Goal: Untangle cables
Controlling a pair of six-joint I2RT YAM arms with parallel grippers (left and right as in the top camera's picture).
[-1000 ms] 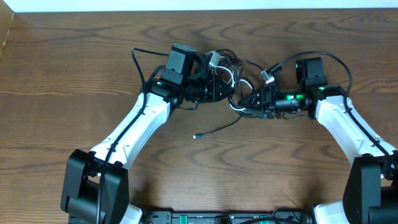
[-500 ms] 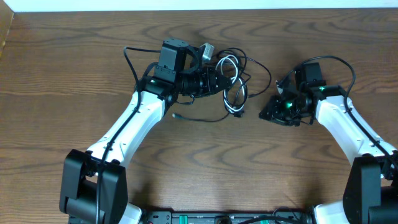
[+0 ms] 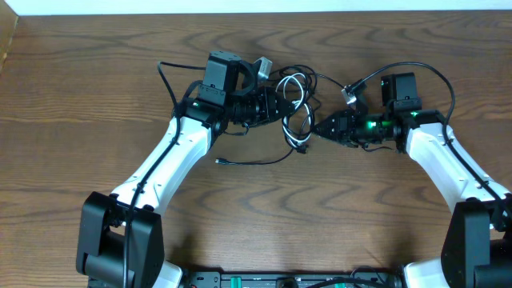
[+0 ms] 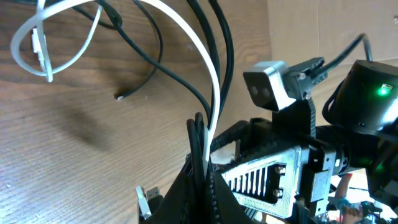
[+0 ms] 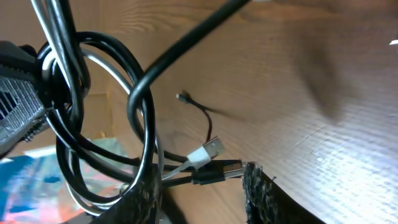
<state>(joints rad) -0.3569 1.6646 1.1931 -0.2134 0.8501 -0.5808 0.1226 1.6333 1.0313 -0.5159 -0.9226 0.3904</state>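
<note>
The cables (image 3: 298, 112) form a tangle of black loops and one white cord between my two grippers, at the far middle of the table. My left gripper (image 3: 278, 106) is shut on a black and a white strand (image 4: 208, 62), pinched at its fingertips (image 4: 200, 171). A white loop (image 4: 37, 37) hangs beyond it. My right gripper (image 3: 318, 130) faces the tangle from the right, open. A white plug (image 5: 208, 151) and a black plug (image 5: 217, 173) lie between its fingers (image 5: 264, 199). Black loops (image 5: 106, 93) hang just ahead of it. One loose black end (image 3: 221, 162) hangs above the table.
The wooden table (image 3: 80, 96) ends at a pale strip along the far edge (image 3: 256, 6) and at a corner at the far left (image 3: 8, 40). Both white arms (image 3: 168, 160) (image 3: 448, 160) reach in from the near side, with thin black wires running along them.
My right gripper has come back left to the tangle after pulling away. The left gripper shifted left earlier with its strands, and the loose black end swung left above the table.
</note>
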